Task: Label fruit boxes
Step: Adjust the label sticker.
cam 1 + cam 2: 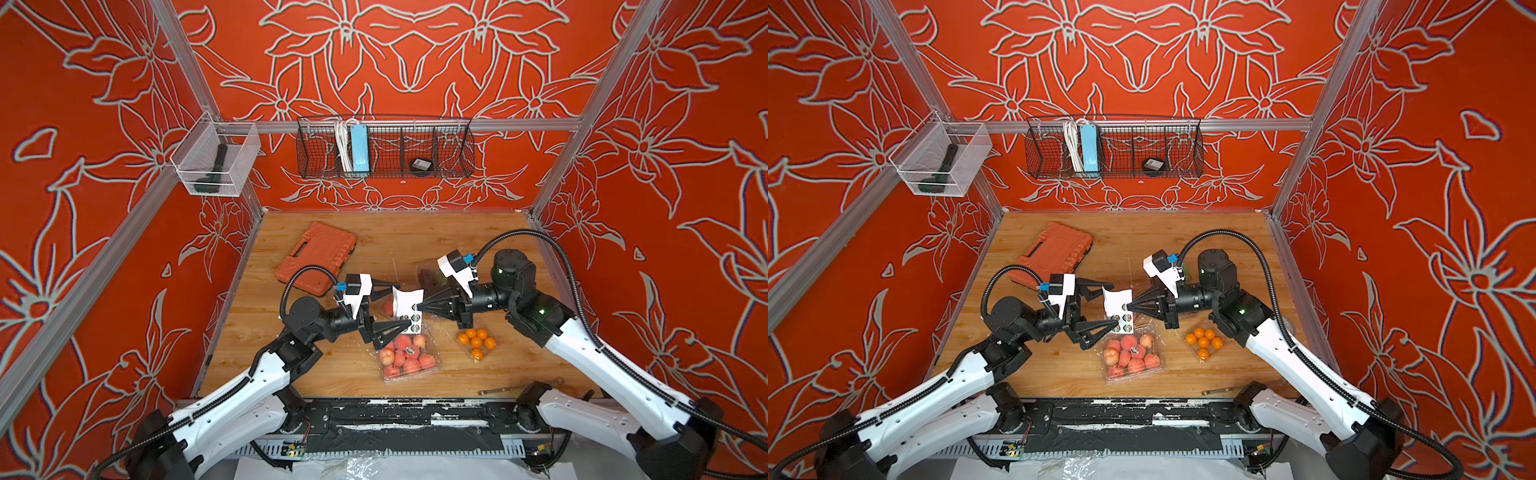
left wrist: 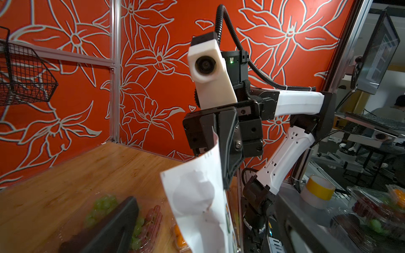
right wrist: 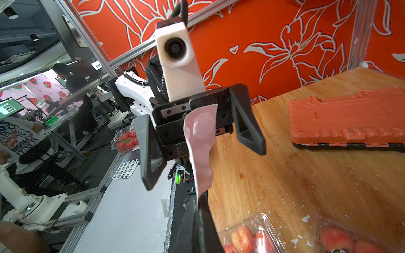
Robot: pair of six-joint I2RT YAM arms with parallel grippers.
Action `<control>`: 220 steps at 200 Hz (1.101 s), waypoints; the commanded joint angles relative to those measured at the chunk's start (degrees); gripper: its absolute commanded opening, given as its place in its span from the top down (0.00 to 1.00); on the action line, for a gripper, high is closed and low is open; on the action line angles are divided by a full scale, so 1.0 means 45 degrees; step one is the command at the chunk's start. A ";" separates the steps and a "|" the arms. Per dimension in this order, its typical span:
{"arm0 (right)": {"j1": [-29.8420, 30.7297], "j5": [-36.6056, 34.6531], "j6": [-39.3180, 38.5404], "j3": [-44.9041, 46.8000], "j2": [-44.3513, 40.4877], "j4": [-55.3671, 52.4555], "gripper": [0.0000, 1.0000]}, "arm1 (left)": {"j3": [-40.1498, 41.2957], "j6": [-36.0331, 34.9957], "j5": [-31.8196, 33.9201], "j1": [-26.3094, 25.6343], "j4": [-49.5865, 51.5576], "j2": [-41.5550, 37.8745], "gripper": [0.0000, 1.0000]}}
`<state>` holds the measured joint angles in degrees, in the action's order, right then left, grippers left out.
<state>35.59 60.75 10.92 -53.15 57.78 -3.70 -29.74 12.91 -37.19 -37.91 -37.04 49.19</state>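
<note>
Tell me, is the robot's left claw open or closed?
Open. The left gripper stands spread wide around the sticker sheet, which the right gripper pinches.

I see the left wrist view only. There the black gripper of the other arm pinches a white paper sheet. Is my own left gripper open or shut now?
Observer: Open wide. In both top views the left gripper has one finger on each side of the white sticker sheet.
Operator: Does any peach box carry a label?
Observer: Yes. The clear plastic box of many peaches has one round dark sticker on its lid.
Operator: What lies on the table outside my view?
Observer: An orange ribbed plastic tool case, closed, at the far left of the wooden table, apart from the boxes.
</note>
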 commanded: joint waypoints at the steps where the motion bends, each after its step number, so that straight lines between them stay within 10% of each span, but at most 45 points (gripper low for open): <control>1: -0.0051 0.0539 0.0123 0.0133 -0.0124 0.0372 1.00 | -0.0605 0.0126 -0.1318 0.0056 -0.0727 0.0514 0.01; 85: -0.0055 -0.0742 -0.0248 0.0091 -0.0150 -0.0213 1.00 | -0.0371 0.0219 -0.1576 0.0043 -0.0456 0.0177 1.00; 140: -0.0045 -0.1029 -0.0187 0.0352 -0.0405 -0.0049 1.00 | -0.0365 0.0246 -0.0784 0.0050 -0.0216 0.0095 1.00; 170: -0.0057 -0.0694 0.0638 0.0979 -0.0584 0.1531 0.84 | -0.0288 0.0498 -0.0837 0.0065 -0.0531 0.0148 1.00; 220: -0.0049 -0.0241 0.1073 0.1010 -0.0203 0.2545 0.92 | -0.0156 0.0560 -0.0935 0.0065 -0.0682 0.0143 1.00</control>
<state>35.59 57.98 14.35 -48.88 56.95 3.33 -30.96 14.61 -41.01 -37.82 -38.04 50.39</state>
